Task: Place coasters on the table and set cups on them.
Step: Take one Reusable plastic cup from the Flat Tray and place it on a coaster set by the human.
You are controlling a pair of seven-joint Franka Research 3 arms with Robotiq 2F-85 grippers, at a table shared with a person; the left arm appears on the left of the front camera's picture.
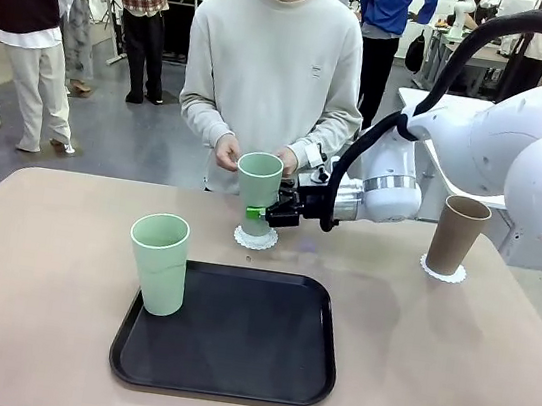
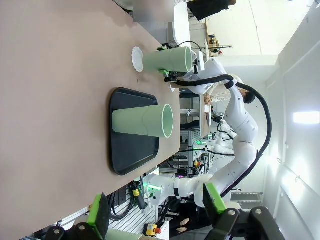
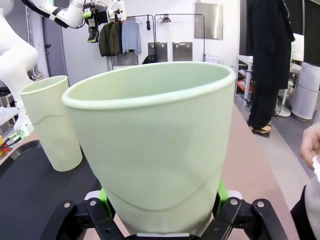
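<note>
My right gripper (image 1: 259,211) is shut on the lower part of a pale mint cup (image 1: 259,180), its green pads (image 3: 221,193) pressing both sides. The cup's base meets a white lacy coaster (image 1: 256,239) on the beige table (image 1: 22,320), in front of the person; I cannot tell if it rests there. Upright on another coaster (image 1: 443,275) at the right is a brown cup (image 1: 457,234). A second mint cup (image 1: 158,263) stands at the left edge of the black tray (image 1: 228,364). My left gripper (image 2: 156,207) hangs open with nothing in it, away from the tray (image 2: 135,155).
The person's hands (image 1: 228,152) hover just behind the held cup. A white table (image 1: 435,115) stands behind my right arm. Other people stand in the room far behind.
</note>
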